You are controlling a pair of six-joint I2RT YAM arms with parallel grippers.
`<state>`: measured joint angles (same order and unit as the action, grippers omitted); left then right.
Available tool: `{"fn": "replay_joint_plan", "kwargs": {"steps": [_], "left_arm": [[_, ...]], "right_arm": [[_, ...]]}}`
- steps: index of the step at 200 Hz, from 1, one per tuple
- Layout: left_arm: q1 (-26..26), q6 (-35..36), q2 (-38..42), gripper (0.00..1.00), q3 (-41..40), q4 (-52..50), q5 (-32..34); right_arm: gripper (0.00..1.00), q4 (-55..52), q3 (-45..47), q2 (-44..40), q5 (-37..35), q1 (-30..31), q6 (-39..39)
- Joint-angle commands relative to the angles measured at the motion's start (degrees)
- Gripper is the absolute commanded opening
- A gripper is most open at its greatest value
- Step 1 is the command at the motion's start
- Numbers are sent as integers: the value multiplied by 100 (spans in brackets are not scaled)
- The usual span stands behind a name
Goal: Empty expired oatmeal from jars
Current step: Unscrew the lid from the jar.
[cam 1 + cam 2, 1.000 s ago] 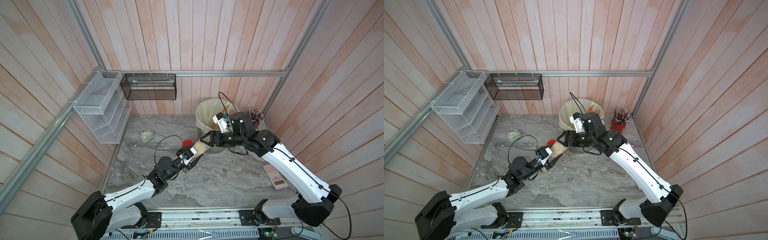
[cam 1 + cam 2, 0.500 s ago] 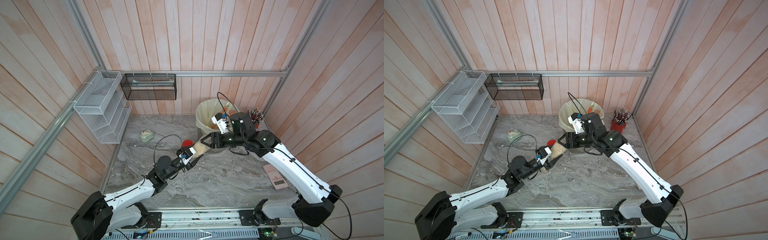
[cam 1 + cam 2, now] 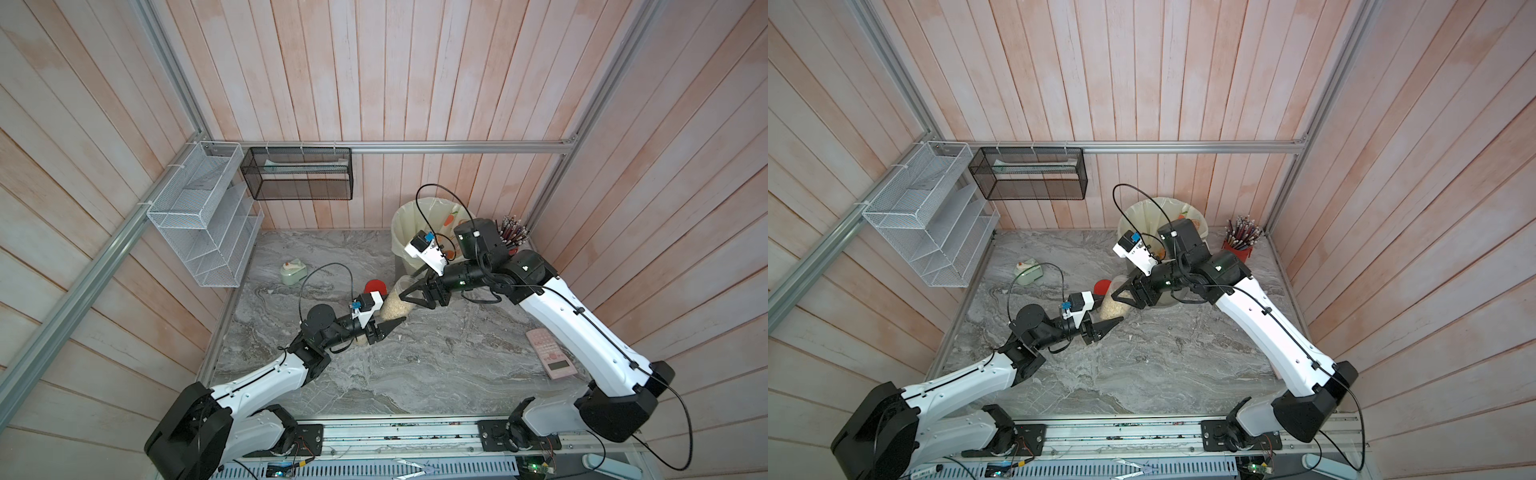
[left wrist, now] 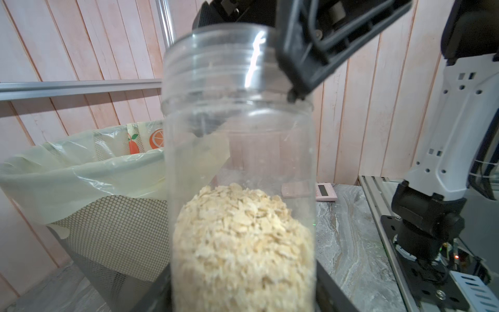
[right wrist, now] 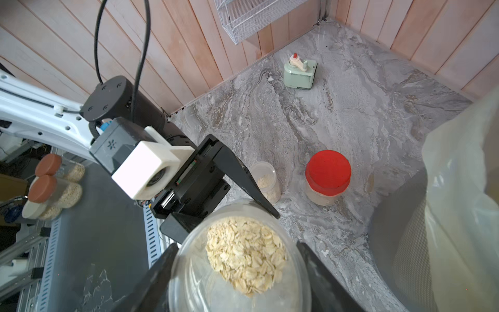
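Mid-frame in a top view, left gripper (image 3: 388, 318) clamps the lidless clear plastic cylindrical jar (image 3: 395, 305) low, right gripper (image 5: 235, 247) pinches its neck; opposed pulls could tip pale tan oatmeal flakes (image 4: 243, 243) short of the yellow-bagged mesh bin (image 3: 399, 226)

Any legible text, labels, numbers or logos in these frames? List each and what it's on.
No words or numbers can be read in any view.
Pink calculator: keys and display too small to read.
Orange-printed wrapper: fruit pictures, no lettering made out.
Grey camera housing: small star-like emblem, no letters.
Clear plastic jar with oat flakes: no label.
Red screw lid: plain.
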<state>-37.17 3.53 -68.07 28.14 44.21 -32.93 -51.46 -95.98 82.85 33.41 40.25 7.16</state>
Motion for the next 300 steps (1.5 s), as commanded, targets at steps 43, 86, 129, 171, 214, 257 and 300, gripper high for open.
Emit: {"fn": "replay_joint_plan", "kwargs": {"steps": [43,86,129,171,214,257,300], "left_arm": [[86,-298,-164,6,310,245,-721],[131,-337,-161,6,341,233,-803],[139,-322,-137,5,341,195,-790],[140,-294,-129,4,368,195,-742],[154,-271,-187,4,381,246,-610],[155,-230,-171,4,328,368,-116],[58,27,12,4,377,145,686]], "right_arm": [[39,-701,-370,412,162,57,1173],[41,-685,-306,383,232,-99,1367],[57,-858,-477,472,280,-201,1604],[72,-930,-635,560,235,-217,1666],[95,-357,-208,57,109,-419,1640],[98,258,346,-636,-13,-690,1177],[98,1367,1442,-1826,69,-1187,150]]}}
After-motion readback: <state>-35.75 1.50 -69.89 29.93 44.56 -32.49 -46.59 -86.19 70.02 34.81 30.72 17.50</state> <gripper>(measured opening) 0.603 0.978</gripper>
